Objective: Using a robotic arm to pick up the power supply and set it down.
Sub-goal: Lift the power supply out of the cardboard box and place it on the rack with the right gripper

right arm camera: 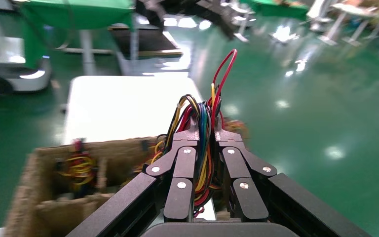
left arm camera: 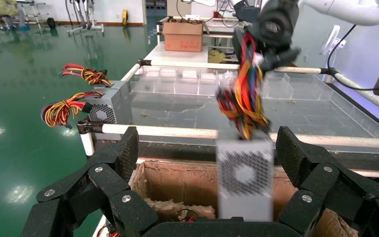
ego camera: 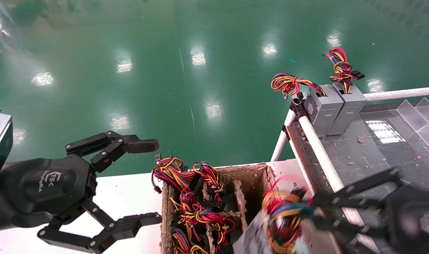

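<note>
One power supply [left arm camera: 244, 177] hangs at the lower centre of the head view, above the cardboard box [ego camera: 256, 176]. Its long axis is vertical, with the wire bundle [right arm camera: 202, 133] uppermost. The right hand [right arm camera: 206, 143] is clamped on that bundle. Two more grey supplies [ego camera: 332, 107] stand on the table [ego camera: 341, 148], upper right. The left hand [ego camera: 149, 181], lower left, is spread apart and holds nothing.

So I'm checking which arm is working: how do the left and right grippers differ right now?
The left gripper is open and empty beside the cardboard box; the right gripper is shut on the power supply's wire bundle. The left hovers apart from everything; the right carries the supply hanging above the box. Both are black linked two-finger claws.
</note>
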Robot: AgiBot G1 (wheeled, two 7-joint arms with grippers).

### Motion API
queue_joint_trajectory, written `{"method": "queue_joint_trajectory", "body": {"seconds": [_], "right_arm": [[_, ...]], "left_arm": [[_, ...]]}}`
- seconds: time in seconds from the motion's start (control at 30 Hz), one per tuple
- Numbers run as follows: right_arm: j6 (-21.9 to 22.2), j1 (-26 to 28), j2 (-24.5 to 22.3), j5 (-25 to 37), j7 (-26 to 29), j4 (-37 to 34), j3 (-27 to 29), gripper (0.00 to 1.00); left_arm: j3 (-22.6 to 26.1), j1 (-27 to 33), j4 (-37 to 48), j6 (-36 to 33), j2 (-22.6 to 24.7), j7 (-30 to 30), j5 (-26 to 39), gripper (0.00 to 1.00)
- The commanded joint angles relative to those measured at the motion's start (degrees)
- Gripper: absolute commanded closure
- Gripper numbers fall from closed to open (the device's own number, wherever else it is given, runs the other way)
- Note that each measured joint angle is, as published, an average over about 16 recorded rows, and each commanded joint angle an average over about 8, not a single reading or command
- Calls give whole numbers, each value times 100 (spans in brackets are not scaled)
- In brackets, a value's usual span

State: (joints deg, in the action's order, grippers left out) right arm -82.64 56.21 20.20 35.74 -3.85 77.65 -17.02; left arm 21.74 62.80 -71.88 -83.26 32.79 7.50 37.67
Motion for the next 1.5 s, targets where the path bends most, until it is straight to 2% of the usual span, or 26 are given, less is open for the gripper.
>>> {"method": "queue_joint_trajectory", "body": {"seconds": [0.03,0.23,0.47,0.77,1.03,1.3,1.5], "right_arm": [[64,-20,-144,-117,-88,-4,133,100],[496,-166,-643,-263,-305,-29,501,100],[1331,-434,-1221,-98,-560,-101,801,100],[2118,-1065,-1662,-112,-1028,-372,935,100],[2857,-1674,-1705,-93,-1521,-508,782,100],[3831,-2148,-1565,-292,-1830,-227,789,100],[4207,-2352,-1553,-423,-1975,-109,862,100]], "left_arm": [[0,0,0,0,0,0,0,0],[0,0,0,0,0,0,0,0],[0,0,0,0,0,0,0,0],[1,0,0,0,0,0,0,0],[1,0,0,0,0,0,-1,0],[1,0,0,0,0,-1,-1,0],[1,0,0,0,0,-1,-1,0]]}}
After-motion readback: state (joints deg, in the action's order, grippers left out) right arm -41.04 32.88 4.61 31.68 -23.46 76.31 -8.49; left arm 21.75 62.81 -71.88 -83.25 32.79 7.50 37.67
